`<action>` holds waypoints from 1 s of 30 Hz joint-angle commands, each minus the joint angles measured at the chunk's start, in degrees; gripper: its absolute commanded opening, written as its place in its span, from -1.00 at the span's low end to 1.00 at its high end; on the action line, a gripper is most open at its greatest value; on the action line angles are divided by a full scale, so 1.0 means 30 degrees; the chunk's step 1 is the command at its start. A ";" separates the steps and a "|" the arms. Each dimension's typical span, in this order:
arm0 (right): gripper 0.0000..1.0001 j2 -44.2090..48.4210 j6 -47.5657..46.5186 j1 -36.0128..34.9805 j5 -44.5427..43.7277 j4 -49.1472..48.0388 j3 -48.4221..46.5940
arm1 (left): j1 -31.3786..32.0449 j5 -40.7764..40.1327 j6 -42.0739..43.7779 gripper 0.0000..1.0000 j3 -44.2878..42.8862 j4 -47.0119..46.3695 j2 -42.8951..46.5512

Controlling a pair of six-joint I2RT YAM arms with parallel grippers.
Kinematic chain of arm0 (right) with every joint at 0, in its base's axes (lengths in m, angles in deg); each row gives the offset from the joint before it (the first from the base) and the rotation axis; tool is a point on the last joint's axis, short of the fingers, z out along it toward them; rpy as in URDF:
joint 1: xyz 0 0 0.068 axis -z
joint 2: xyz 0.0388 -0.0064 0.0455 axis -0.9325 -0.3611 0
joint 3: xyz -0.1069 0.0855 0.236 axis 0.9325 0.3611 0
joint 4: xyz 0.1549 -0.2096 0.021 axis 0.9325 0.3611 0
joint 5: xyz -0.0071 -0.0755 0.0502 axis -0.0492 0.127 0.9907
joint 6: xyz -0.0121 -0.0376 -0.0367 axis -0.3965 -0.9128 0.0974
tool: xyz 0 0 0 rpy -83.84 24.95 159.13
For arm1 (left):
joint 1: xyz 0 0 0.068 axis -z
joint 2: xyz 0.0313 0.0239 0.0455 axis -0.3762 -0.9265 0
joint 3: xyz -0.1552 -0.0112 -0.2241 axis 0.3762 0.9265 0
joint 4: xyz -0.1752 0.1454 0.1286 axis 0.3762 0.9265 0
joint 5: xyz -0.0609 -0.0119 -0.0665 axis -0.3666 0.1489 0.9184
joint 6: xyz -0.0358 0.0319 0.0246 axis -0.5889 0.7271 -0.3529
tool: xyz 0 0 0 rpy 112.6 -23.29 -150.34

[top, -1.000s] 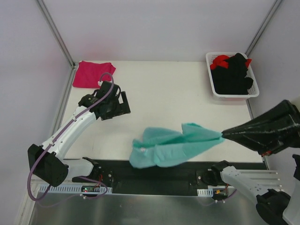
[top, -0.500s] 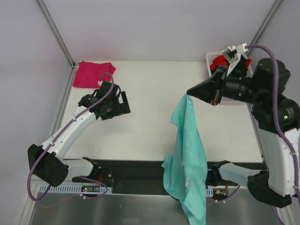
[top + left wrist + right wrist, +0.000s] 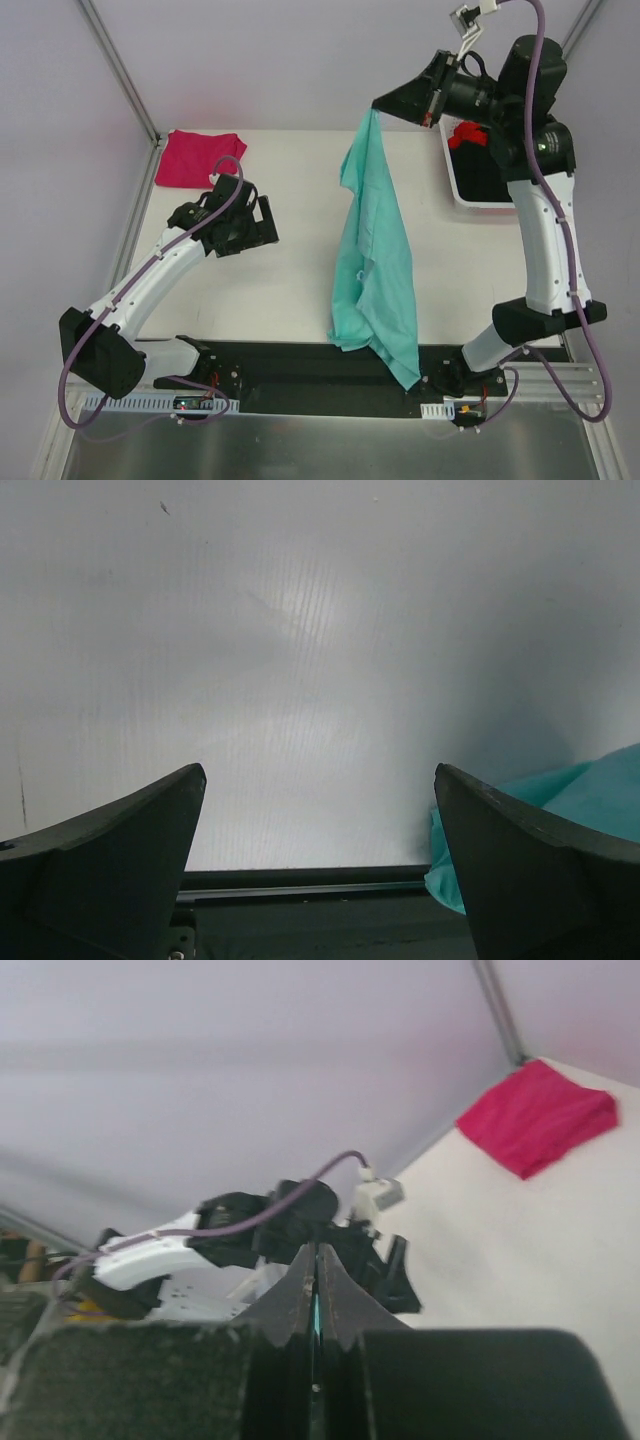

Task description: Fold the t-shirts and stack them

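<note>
From above, the right gripper (image 3: 380,104) is raised high toward 1 o'clock over the table (image 3: 300,170), clenched on one edge of the teal t-shirt (image 3: 378,262). The shirt hangs from it in a long crumpled drape running down toward 6 o'clock, and its lowest corner crosses the black strip (image 3: 290,362) at the near edge. The pink t-shirt (image 3: 198,158) lies folded flat at the table's 10 o'clock corner. The left gripper (image 3: 255,222) hovers at about 9 o'clock, just on the 5 o'clock side of that pink shirt, with its jaws spread and nothing in them. At 2 o'clock a white basket (image 3: 456,190) holds dark cloth and a red garment (image 3: 466,133), partly hidden behind the right arm. In the left wrist view the left gripper (image 3: 315,780) stands released over bare table (image 3: 300,630), and a fold of the teal t-shirt (image 3: 590,790) shows at 4 o'clock beside the right-hand finger. In the right wrist view the right gripper (image 3: 317,1260) is pressed tight with a thin sliver of the teal t-shirt (image 3: 315,1315) pinched between its fingers. The left arm (image 3: 250,1225) sits just beyond the fingertips, and the pink t-shirt (image 3: 540,1115) lies at 2 o'clock.
</note>
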 commanded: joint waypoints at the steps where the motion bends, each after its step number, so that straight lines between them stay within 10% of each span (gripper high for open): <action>1: -0.98 -0.1320 0.8698 -0.0669 0.3192 -1.0662 -0.1230 | -0.0082 -0.0055 -0.0215 0.98 0.0474 -0.0053 0.0369; 7: -0.98 -0.2908 1.6984 -0.1638 0.4659 -1.8954 -0.3729 | -0.0082 -0.0115 -0.0186 0.98 0.0387 -0.0140 -0.0041; 16: -0.98 0.3881 1.5799 -0.1873 0.5742 -2.0201 0.2651 | -0.0053 -0.0056 -0.0128 0.98 0.0620 -0.0346 -0.0392; 30: -0.98 1.0452 0.3995 -0.0906 0.4690 -0.7549 1.1151 | 0.0123 0.0061 -0.0098 0.98 0.0357 -0.0463 -0.0364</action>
